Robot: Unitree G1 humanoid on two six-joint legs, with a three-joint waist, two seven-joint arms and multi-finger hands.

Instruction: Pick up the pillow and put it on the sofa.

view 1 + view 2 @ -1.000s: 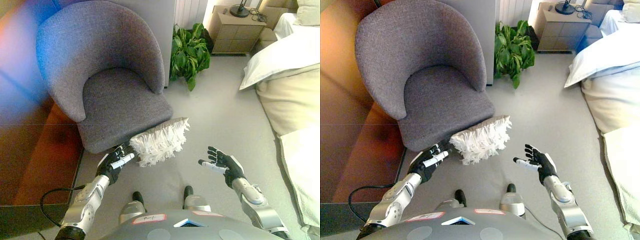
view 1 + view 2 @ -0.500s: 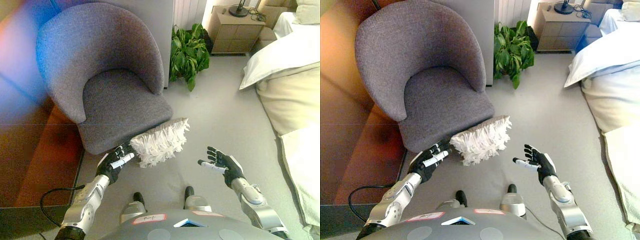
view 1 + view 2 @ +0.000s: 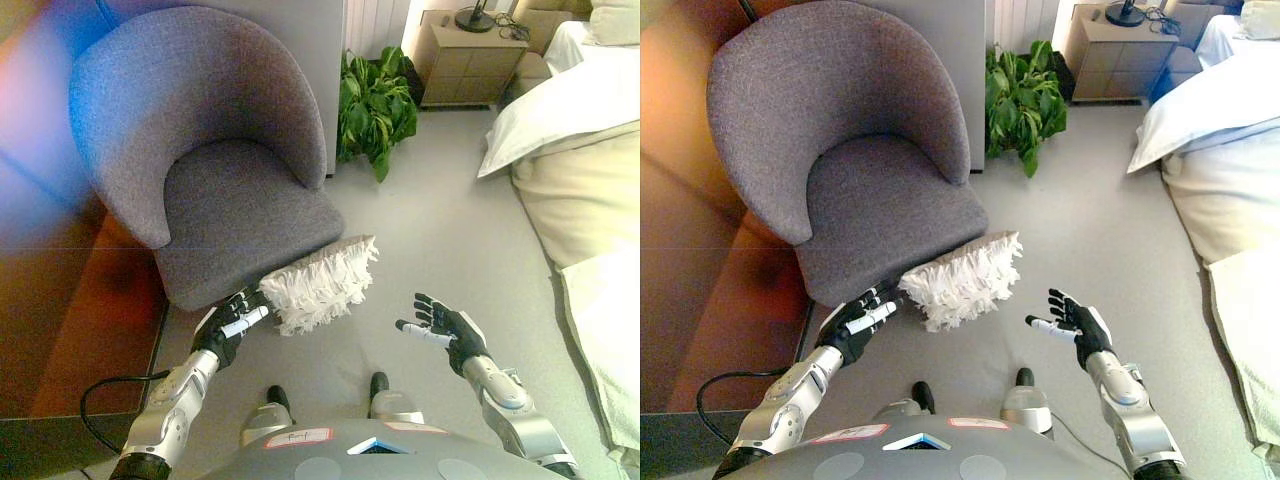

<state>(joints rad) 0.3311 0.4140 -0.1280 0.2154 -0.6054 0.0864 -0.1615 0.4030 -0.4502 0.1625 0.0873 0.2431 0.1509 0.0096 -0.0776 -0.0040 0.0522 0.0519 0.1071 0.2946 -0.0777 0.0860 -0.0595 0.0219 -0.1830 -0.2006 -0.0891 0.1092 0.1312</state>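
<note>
Here, seen from above, a white ruffled pillow (image 3: 320, 285) sits low against the front edge of a grey tub armchair (image 3: 215, 150), its shaggy surface tilted so one end rises toward the right. The pillow leans against the chair's front rather than resting on the seat, and it stands on the pale grey carpet (image 3: 440, 230). The robot's left hand (image 3: 232, 322) comes in from the lower left and meets the pillow's near left corner, its fingers spread at that corner without gripping it, with a white-tipped finger lying along the fabric edge. The right hand (image 3: 440, 328) floats to the right of the pillow, well apart from it, palm turned inward and fingers spread and relaxed, holding nothing. The armchair's seat is bare grey fabric, curved back rising behind it. Beyond the chair, a leafy green potted plant (image 3: 375, 100) stands on the floor beside a wooden bedside cabinet (image 3: 470, 62). Along the right side runs a bed with white and cream bedding (image 3: 575, 150).
</note>
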